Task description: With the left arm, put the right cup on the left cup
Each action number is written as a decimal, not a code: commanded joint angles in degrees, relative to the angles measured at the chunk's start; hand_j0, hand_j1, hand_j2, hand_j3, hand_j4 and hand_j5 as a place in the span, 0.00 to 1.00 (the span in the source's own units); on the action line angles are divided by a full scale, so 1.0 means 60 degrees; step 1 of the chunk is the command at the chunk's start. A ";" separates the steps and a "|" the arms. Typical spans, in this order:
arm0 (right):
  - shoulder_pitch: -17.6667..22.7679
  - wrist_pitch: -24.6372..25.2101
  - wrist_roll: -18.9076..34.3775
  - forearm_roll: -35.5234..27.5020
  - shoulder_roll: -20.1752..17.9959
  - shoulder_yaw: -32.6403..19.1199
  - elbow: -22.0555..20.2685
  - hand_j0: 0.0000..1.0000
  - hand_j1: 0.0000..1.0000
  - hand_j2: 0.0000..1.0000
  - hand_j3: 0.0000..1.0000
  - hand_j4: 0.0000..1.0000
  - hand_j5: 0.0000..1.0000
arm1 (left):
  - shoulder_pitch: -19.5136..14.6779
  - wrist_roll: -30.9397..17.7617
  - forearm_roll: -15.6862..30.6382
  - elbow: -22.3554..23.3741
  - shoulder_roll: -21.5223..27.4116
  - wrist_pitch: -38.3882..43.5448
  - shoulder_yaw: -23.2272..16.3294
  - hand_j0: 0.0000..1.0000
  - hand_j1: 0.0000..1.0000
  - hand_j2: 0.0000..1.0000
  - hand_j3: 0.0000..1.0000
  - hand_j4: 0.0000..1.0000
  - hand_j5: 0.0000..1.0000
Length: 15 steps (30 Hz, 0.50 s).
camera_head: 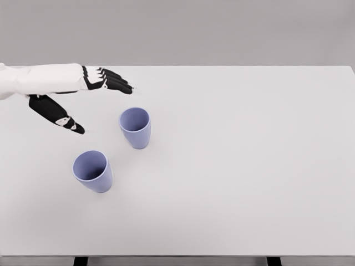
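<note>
Reaching in from the far left, the left hand (pixel 83 102) hovers with fingers (pixel 113 83) spread, holding nothing. Two lilac cups stand upright on the white desk (pixel 249 166): the right cup (pixel 135 127) just beside the hand, the left cup (pixel 92 170) nearer.

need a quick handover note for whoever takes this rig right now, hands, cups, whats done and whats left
Left hand: open, fingers spread, thumb apart below them, holding nothing. It is up and to the left of the right cup, not touching it.
Right hand: not in view.
Right cup: upright on the white table, mouth open.
Left cup: upright on the table, nearer the front edge and to the left of the other; the two stand apart.
Done: nothing yet; no cup is grasped or stacked.
Left: close the left hand on the right cup, lift it, set it on the left cup.
</note>
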 commanded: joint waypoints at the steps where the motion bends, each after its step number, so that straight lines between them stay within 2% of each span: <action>1: 0.0000 -0.0006 0.0008 0.0023 0.0000 0.0026 0.0011 1.00 1.00 1.00 1.00 1.00 1.00 | 0.0000 0.0004 0.0113 -0.0007 0.0183 0.0028 0.0001 1.00 1.00 1.00 1.00 1.00 1.00; 2: 0.0044 0.0009 -0.0007 0.0008 0.0000 0.0026 0.0011 1.00 1.00 1.00 1.00 1.00 1.00 | -0.0015 0.0004 0.0084 0.0036 0.0153 0.0028 0.0001 1.00 1.00 1.00 1.00 1.00 1.00; 5: 0.0161 0.0009 -0.0007 0.0008 0.0000 -0.0032 0.0011 1.00 1.00 1.00 1.00 1.00 1.00 | -0.0117 0.0004 -0.0194 0.1295 -0.0710 0.0028 0.0015 1.00 1.00 1.00 1.00 1.00 1.00; 6: 0.0161 0.0009 -0.0007 0.0008 0.0000 -0.0018 0.0011 1.00 1.00 1.00 1.00 1.00 1.00 | -0.0117 0.0004 -0.0312 0.1428 -0.0959 0.0028 0.0015 1.00 1.00 1.00 1.00 1.00 1.00; 8: 0.0161 0.0009 -0.0007 0.0008 0.0000 -0.0032 0.0011 1.00 1.00 1.00 1.00 1.00 1.00 | -0.0103 0.0004 -0.0327 0.1487 -0.1238 0.0028 0.0001 1.00 1.00 1.00 1.00 1.00 1.00; 11: 0.0161 0.0009 -0.0007 0.0008 0.0000 -0.0032 0.0011 1.00 1.00 1.00 1.00 1.00 1.00 | -0.0059 0.0004 -0.0927 0.1677 -0.1809 0.0028 -0.0072 1.00 1.00 1.00 1.00 1.00 1.00; 15: 0.0161 0.0009 -0.0007 0.0008 0.0000 -0.0047 0.0011 1.00 1.00 1.00 1.00 1.00 1.00 | -0.0088 0.0004 -0.1366 0.1794 -0.2570 0.0028 -0.0234 1.00 1.00 1.00 1.00 1.00 1.00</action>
